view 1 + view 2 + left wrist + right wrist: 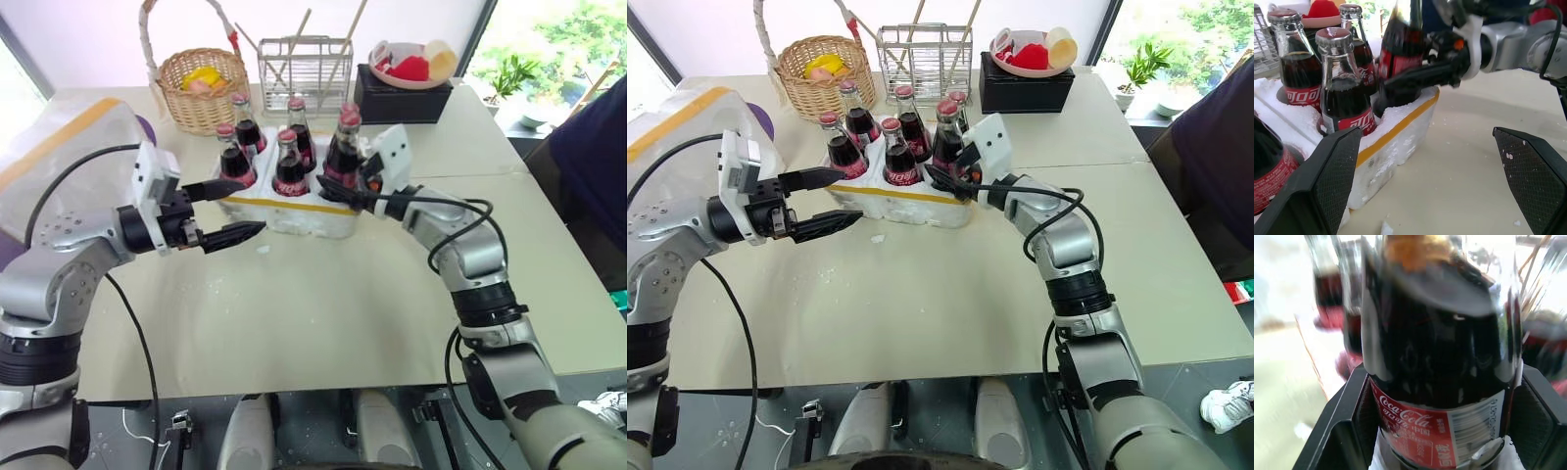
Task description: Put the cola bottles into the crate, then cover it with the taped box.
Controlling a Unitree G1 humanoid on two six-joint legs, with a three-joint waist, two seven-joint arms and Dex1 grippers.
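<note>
The right gripper (345,192) is releasing an upright cola bottle (342,147) sitting in the crate (294,213) at its near-right well, while the left gripper (227,211), fingers spread wide and empty, hovers at the crate's eight o'clock corner.

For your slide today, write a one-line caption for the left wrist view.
Right gripper releases a cola bottle in the crate, open left gripper alongside.

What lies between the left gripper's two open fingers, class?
Bare table, seen in the left wrist view; the crate sits just beyond the left gripper, whose fingers hold nothing.
</note>
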